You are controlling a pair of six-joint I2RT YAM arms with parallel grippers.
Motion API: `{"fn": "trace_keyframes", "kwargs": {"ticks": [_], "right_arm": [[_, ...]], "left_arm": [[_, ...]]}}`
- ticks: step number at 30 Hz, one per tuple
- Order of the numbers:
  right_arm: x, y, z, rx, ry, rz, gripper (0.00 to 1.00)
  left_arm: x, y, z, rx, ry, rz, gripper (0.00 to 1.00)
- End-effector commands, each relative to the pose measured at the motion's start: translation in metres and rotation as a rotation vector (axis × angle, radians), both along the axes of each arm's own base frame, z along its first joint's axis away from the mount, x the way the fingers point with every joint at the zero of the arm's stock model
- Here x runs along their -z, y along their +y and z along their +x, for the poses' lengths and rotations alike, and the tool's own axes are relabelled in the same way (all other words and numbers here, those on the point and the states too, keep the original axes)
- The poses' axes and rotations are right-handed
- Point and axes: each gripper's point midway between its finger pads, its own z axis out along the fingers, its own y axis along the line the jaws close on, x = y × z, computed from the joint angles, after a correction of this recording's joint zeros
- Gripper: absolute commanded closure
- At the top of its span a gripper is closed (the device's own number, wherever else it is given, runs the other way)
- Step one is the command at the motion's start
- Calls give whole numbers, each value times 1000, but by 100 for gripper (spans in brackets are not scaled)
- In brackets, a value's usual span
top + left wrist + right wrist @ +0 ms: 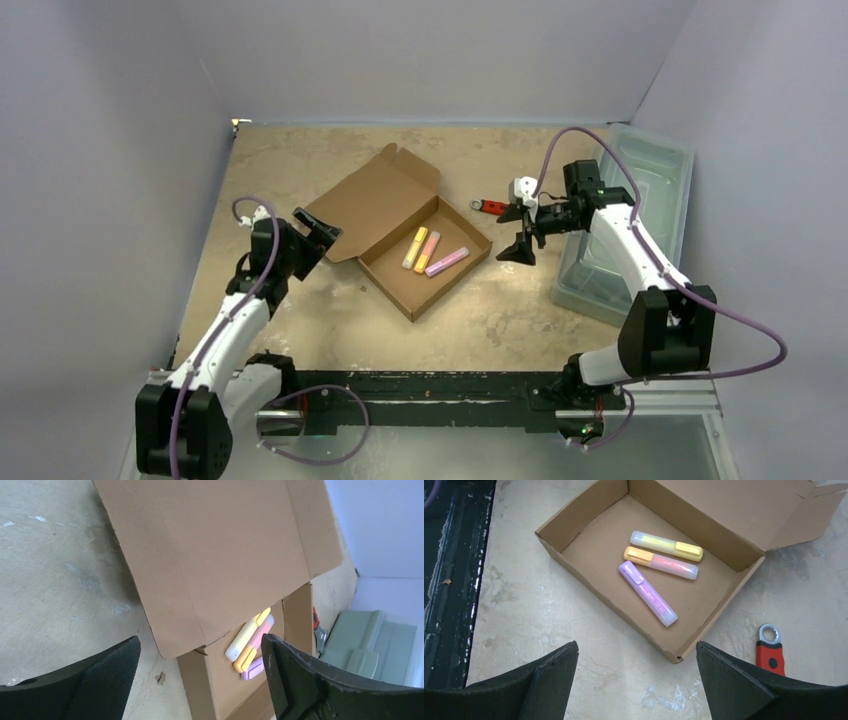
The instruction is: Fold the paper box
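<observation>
The brown paper box lies mid-table with its lid open and leaning back to the far left; its tray shows in the right wrist view and its lid in the left wrist view. Three highlighters, yellow, orange and purple, lie in the tray. My left gripper is open and empty, close to the lid's near left edge. My right gripper is open and empty, hovering just right of the tray's right corner.
A red-handled wrench lies on the table right of the box, also in the right wrist view. A translucent grey-green plastic bin stands at the right edge. Grey walls enclose the table.
</observation>
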Motion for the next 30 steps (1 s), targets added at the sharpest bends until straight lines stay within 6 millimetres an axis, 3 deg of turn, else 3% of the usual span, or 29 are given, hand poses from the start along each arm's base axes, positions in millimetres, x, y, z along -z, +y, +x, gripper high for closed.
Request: {"fn": "trace_keyframes", "kwargs": {"ticks": [1,7,13,20,25,30], "right_arm": [[-13,4,1,8,51,2,10],[-6,-4,13,70,89,-71,10],[0,-3,18,83,117,-76,10],[8,3,22,73,140,-78,10],[12,7,25,60,160,-74,10],[22,12,30,83,207,-87,11]], "left_arm": [[-14,-11,9,103,19,-49,11],[30,13,9,-9,86,-143,13],[34,36,36,-60,17,-172,17],[52,24,57,2,14,-280,34],[53,31,73,-13,-26,-265,38],[50,31,90,29,-76,-256,58]]}}
